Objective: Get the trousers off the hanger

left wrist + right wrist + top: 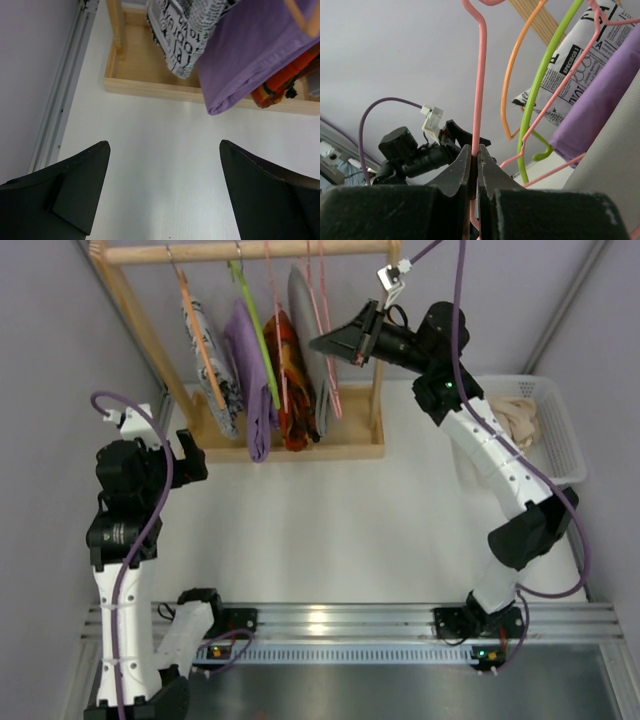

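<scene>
Grey trousers (pixel 303 310) hang on a pink wire hanger (pixel 318 300) at the right end of the wooden rail (pixel 250 252). My right gripper (pixel 327 343) is raised beside them and shut on the pink hanger's wire (pixel 480 75). In the right wrist view the jaws (pixel 476 150) pinch the wire, and the grey cloth (pixel 615 170) fills the lower right. My left gripper (pixel 190 455) is open and empty, well above the table in front of the rack's left end; its view shows the fingers wide apart (pixel 164 144).
The rack also holds a newsprint-pattern garment (pixel 205 350) on an orange hanger, a purple one (pixel 250 370) on a green hanger and an orange-red one (pixel 290 370). The rack's wooden base (pixel 300 451) sits behind. A white basket (pixel 560 440) with beige cloth stands right.
</scene>
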`<state>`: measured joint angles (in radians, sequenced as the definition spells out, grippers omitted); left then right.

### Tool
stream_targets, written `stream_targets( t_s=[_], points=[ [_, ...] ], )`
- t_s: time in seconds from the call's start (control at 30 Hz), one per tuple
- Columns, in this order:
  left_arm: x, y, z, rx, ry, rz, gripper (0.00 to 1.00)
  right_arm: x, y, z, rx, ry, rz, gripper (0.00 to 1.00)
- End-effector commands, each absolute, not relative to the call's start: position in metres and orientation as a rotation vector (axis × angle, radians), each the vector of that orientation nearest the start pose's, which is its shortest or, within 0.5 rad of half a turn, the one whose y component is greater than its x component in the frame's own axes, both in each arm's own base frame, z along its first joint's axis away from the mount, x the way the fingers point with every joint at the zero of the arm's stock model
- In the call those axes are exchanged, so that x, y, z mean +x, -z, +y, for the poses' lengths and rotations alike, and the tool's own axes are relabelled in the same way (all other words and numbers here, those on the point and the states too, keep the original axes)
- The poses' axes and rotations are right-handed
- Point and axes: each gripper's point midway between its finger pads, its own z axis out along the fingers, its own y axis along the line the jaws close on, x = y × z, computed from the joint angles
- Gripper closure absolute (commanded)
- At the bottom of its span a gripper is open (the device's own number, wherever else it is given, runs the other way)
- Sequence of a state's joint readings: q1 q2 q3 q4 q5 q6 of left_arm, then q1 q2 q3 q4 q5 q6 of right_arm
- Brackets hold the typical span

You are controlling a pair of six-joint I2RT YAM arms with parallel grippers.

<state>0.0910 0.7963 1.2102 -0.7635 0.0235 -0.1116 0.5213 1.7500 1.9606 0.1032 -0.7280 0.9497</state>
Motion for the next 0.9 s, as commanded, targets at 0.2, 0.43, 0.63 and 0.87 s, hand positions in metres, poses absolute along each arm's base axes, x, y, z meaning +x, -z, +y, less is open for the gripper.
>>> stream_targets(
  t_s=[0.2,0.43,0.63,0.87],
  points=[
    [0.220,-0.386,-0.033,0.010,0.266,1.724,0.06,0.254,-0.565,0.318,-0.612,-1.636,1.245,1.00],
    [0.189,-0.402,-0.085,0.216,0.549,1.683,0.12,0.226,-0.545,0.308,-0.629,-1.710,1.289,1.00],
    [0.182,-0.419,-0.103,0.244,0.689,1.672,0.13,0.216,-0.523,0.301,-0.612,-1.739,1.347,1.00],
    [0.188,-0.440,-0.129,0.170,1.008,1.613,0.16,0.214,-0.506,0.301,-0.595,-1.775,1.376,1.00]
  ],
)
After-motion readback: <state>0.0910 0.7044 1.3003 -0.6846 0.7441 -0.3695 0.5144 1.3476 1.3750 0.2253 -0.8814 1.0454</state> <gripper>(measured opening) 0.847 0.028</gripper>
